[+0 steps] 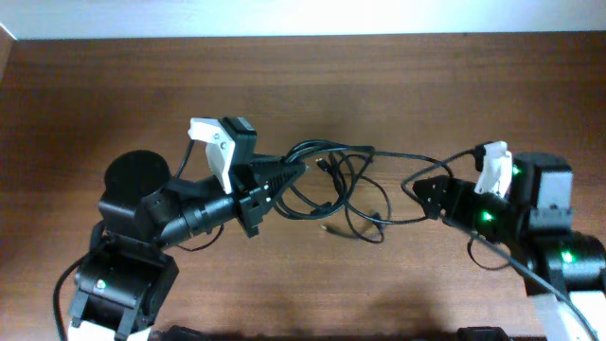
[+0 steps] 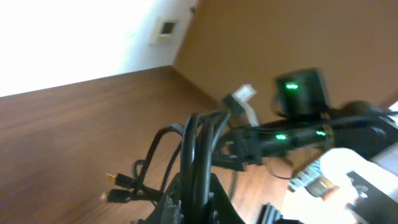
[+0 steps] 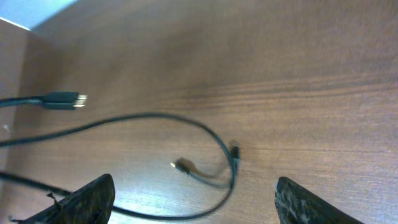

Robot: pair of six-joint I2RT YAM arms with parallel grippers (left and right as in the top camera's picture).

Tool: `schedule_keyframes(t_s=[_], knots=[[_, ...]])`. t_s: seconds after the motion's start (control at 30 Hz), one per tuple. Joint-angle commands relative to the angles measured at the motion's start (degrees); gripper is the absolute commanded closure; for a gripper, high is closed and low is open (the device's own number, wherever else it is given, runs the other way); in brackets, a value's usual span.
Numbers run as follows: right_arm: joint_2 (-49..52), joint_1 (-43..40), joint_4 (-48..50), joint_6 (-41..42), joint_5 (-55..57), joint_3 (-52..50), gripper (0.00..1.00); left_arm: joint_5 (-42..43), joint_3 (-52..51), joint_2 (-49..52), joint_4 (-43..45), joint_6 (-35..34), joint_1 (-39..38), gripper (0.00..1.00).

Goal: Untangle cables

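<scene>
Cables (image 1: pixel 327 146) sit clamped in left gripper (image 1: pixel 299 170), loops reaching toward wide-spread right gripper (image 1: pixel 421 194).

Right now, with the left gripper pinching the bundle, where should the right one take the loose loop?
Probably the loop at its arched top, from above, open right gripper straddling it: there it runs single, clear of the bundle in the left gripper.

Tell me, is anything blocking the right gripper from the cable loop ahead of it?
Nothing visible. The cables already reach the open right gripper's fingers; the left gripper holds their far side.
</scene>
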Motion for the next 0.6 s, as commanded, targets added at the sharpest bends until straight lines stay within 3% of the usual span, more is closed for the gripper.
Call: schedule_keyframes(t_s=[0.0, 0.17, 0.2, 0.23, 0.27, 0.37, 0.57], knots=[[-6.2, -1.1, -0.6, 0.0, 1.3, -0.1, 0.20, -6.8, 1.5, -1.5, -1.5, 0.1, 1.0, 1.00], [-11.7, -1.1, -1.8, 0.5, 1.0, -0.1, 0.20, -10.9, 1.5, -1.5, -4.6, 1.7, 1.0, 1.00], [-12.7, -1.1, -2.4, 0.5, -0.1, -0.1, 0.43, -12.7, 1.5, -1.5, -5.5, 1.7, 1.0, 1.00], [-13.1, -1.1, -2.6, 0.5, -1.1, -0.1, 0.52, -13.0, 1.5, -1.5, -5.7, 1.6, 1.0, 1.00], [-13.3, -1.1, -2.6, 0.4, -2.4, -0.1, 0.54, -13.0, 1.5, -1.5, -5.7, 1.6, 1.0, 1.00], [-13.2, -1.1, -2.4, 0.3, -11.2, -0.1, 0.38, -13.0, 1.5, -1.5, -5.6, 0.8, 1.0, 1.00], [-13.2, -1.1, -1.0, 14.5, -23.2, -0.1, 0.27, -14.1, 1.5, -0.5, 4.3, -12.0, 1.0, 1.00]])
